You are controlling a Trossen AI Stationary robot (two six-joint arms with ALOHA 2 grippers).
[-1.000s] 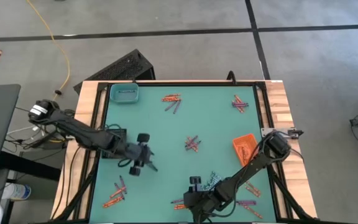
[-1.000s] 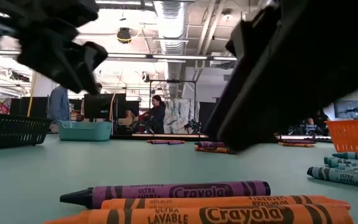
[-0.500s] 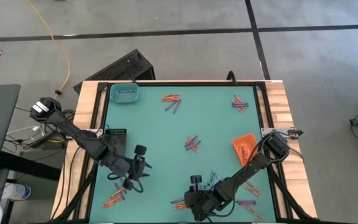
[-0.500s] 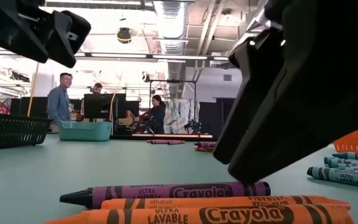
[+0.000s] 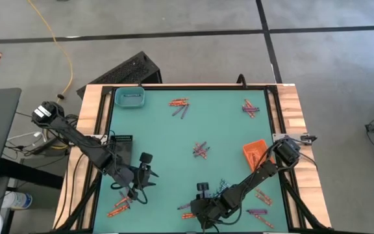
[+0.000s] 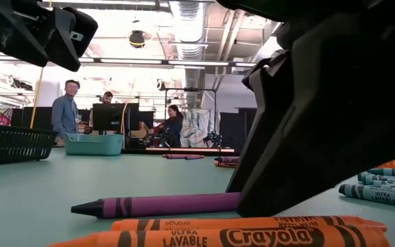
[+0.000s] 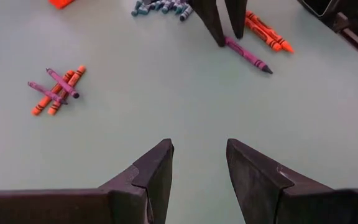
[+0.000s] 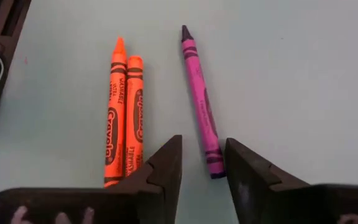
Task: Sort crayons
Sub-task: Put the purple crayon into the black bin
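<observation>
Crayons lie in small heaps on the green table: orange and purple ones [image 5: 179, 104], [image 5: 201, 151], [image 5: 121, 205] and pale blue-grey ones [image 5: 223, 188]. By the near edge a purple crayon [image 8: 199, 93] lies beside two orange crayons [image 8: 123, 112]. My right gripper [image 8: 202, 149] is down at the table there, open, with its fingers on either side of the purple crayon's blunt end. My left gripper [image 7: 199, 162] hovers open above bare table at the near left [image 5: 139, 188], holding nothing. My right gripper comes at the purple crayon slanting down from above, its fingers across the blunt end [image 8: 215, 167]. One finger [image 8: 241, 168] stands right beside that end, and the gap is wider than the crayon. The crayon lies flat on the table.
A teal tray [image 5: 130, 97] stands at the far left corner, a black tray [image 5: 121, 139] at the left edge and an orange tray [image 5: 254, 153] at the right. More crayons lie at the far right [image 5: 250, 107] and near right [image 5: 261, 198]. People stand in the room beyond the table.
My left gripper swung toward the table's near left and then kept still. My right gripper sank onto the purple crayon, which has rolled about its length, so its label no longer faces the low view. The two orange crayons stayed put.
</observation>
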